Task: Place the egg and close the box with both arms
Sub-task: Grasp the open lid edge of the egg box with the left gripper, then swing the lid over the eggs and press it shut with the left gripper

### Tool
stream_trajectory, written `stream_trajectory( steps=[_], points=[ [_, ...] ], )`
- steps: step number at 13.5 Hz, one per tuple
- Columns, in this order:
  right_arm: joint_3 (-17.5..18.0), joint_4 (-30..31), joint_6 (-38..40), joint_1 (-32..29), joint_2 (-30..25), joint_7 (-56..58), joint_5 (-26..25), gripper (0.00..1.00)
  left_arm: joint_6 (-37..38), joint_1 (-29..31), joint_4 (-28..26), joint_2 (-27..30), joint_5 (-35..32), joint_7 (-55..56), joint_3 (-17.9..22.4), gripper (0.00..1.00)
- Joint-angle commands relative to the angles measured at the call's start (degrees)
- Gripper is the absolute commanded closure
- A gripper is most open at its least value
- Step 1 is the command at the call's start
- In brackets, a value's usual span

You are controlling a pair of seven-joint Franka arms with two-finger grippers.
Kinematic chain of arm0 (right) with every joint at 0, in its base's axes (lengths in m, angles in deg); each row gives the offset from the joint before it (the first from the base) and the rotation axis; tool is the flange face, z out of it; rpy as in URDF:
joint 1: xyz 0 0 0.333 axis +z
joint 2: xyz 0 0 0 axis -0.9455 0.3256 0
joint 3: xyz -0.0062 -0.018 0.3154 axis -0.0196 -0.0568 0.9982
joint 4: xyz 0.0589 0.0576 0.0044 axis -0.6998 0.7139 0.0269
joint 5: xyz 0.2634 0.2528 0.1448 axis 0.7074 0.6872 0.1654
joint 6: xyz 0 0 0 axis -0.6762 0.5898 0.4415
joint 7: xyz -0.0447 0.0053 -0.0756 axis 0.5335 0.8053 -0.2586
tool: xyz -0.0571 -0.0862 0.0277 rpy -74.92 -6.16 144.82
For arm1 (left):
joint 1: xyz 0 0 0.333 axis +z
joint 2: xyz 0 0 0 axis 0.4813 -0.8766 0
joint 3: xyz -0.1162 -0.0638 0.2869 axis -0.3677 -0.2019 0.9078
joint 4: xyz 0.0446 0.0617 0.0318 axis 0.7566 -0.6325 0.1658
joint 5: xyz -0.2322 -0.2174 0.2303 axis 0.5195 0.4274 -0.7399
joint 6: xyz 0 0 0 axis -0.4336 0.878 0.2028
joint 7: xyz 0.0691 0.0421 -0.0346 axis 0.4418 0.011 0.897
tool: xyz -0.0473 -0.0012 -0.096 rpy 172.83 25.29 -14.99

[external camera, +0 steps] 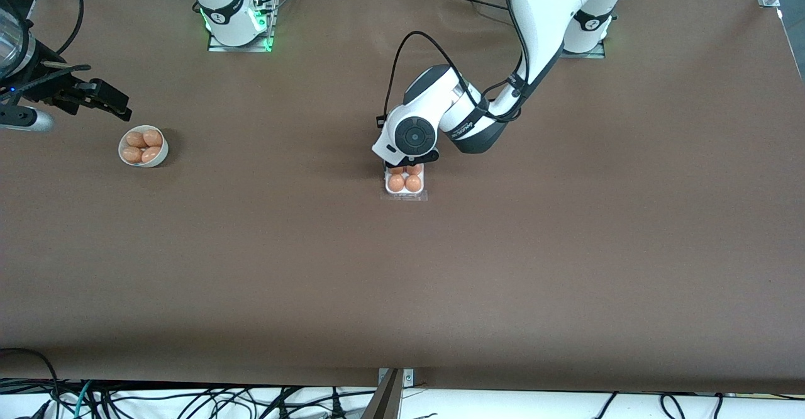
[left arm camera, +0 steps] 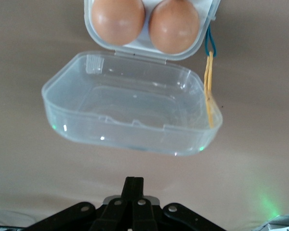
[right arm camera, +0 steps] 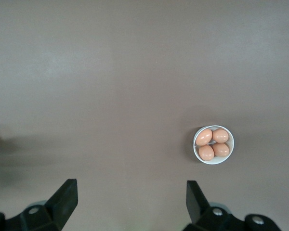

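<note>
Left gripper (left arm camera: 134,185) pinched empty by the box's (external camera: 405,182) seemingly open lid (left arm camera: 130,113); right gripper (right arm camera: 130,202) spread wide.

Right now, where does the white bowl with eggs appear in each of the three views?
Front view: the white bowl stands toward the right arm's end of the table, below the right gripper.
Left wrist view: not in it.
Right wrist view: it sits on bare table, past the open fingers.
Shared landmark: the brown table.
</note>
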Motion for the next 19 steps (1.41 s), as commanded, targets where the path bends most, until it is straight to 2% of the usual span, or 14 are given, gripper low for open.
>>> stream_trajectory(
  steps=[1, 13, 19],
  points=[
    [0.12, 0.17, -0.44, -0.14, -0.34, 0.68, 0.83, 0.0, 0.08, -0.73, 2.13, -1.11, -1.53, -0.22, 0.5, 1.0],
    [0.03, 0.17, -0.44, -0.14, -0.34, 0.68, 0.83, 0.0, -4.49, -0.2, 3.19, -0.85, -5.92, -1.71, 1.73, 1.0],
    [0.03, 0.17, -0.35, -0.14, -0.34, 0.77, 0.83, 0.0, -4.76, -0.2, 5.99, -1.11, -9.96, -2.32, 3.05, 1.0]
  ],
)
